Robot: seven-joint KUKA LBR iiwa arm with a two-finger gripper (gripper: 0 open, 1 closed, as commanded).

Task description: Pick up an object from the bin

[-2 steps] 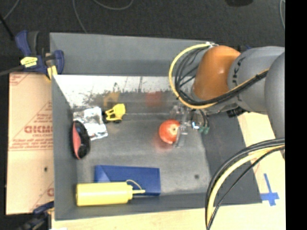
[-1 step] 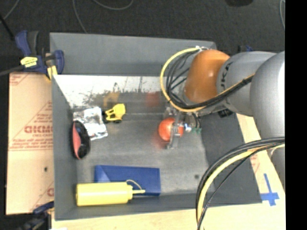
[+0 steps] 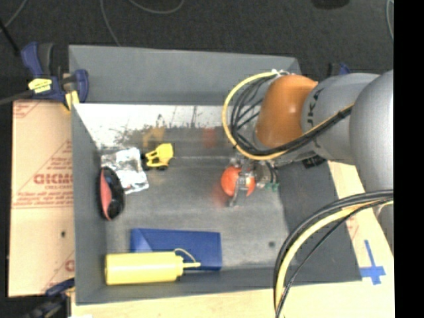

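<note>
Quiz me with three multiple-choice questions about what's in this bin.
1. Where is the gripper?
A) at the left end of the bin
B) in its right half, beside a round ball
C) outside it
2. What colour is that ball?
A) green
B) white
C) orange-red
3. How is the yellow bottle placed?
A) lying on its side
B) standing upright
C) hanging in mid-air
Answers: B, it sits next to the ball; C, the ball is orange-red; A, the bottle lies flat by the blue box.
</note>
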